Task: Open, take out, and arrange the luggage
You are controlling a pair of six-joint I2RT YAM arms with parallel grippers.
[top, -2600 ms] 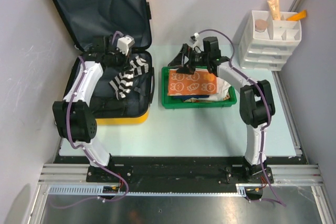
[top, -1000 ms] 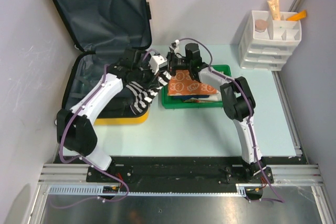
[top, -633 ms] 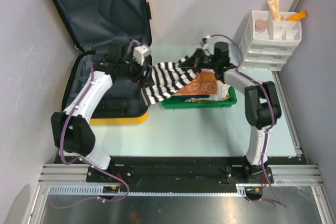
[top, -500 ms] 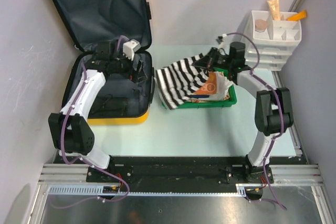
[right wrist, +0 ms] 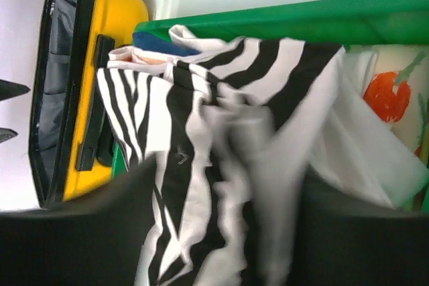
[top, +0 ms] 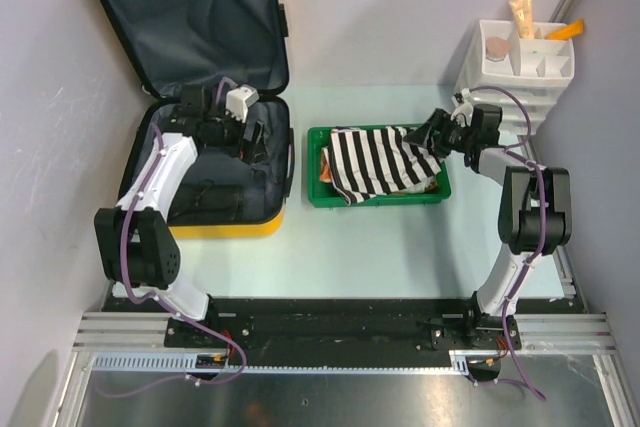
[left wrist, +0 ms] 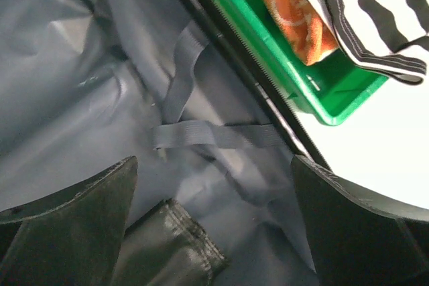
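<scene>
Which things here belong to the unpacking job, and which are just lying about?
In the job: the open suitcase, the striped cloth draped over the green tray, and that tray, which holds other clothes.
Lying about, for now: the white drawer organizer and the tube in its top.

1. Luggage (top: pixel 190 27): small yellow hard-shell suitcase with a black zipper band, at the far left of the table.
2. State: open, lid raised at the far side, base lying flat.
3. Interior: dark grey lining with grey straps (left wrist: pixel 201 135) lying loose in the base.
</scene>
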